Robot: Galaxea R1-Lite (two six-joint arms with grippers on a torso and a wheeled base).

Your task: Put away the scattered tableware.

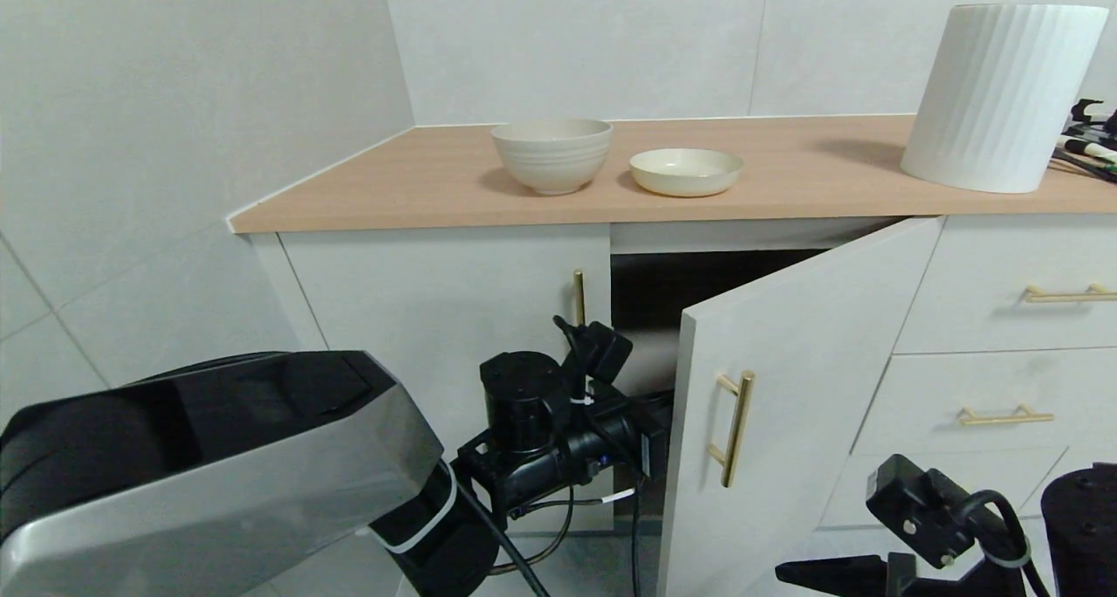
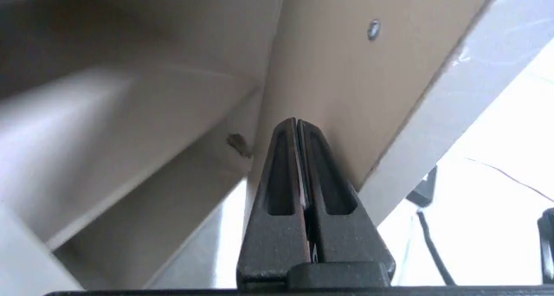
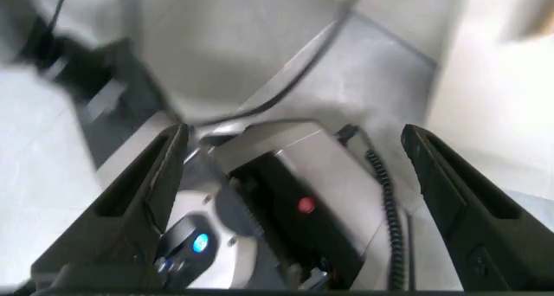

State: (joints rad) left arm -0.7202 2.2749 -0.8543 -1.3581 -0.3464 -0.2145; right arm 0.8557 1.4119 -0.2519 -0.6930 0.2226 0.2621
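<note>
Your bowl (image 1: 551,154) and dish (image 1: 686,171) sit on the counter (image 1: 419,187), near its left end. The bowl is on the left and the dish just beside it, not touching. Both stand upright with mouths up. They are round, and the pair lines up along the counter's front edge. Farther right stands a white ribbed cylinder (image 1: 1003,95), well apart from them (some pens (image 1: 1086,147) lie past it at the edge).

Below the dish, the right-hand door (image 1: 803,361) hangs open, its gold handle (image 1: 733,427) facing you. Your left arm is low, with its forearm stretched toward the dark opening between the closed door and the open one. The left gripper (image 2: 296,127) has its fingers pressed together on nothing, tips close to a pale panel's inner face; whether they touch it you cannot tell.

Your right arm sits low at the right, under the drawers (image 1: 1003,415). The right gripper (image 3: 294,133) is spread wide and empty, aimed mostly sideways, to the left, and slightly down.
</note>
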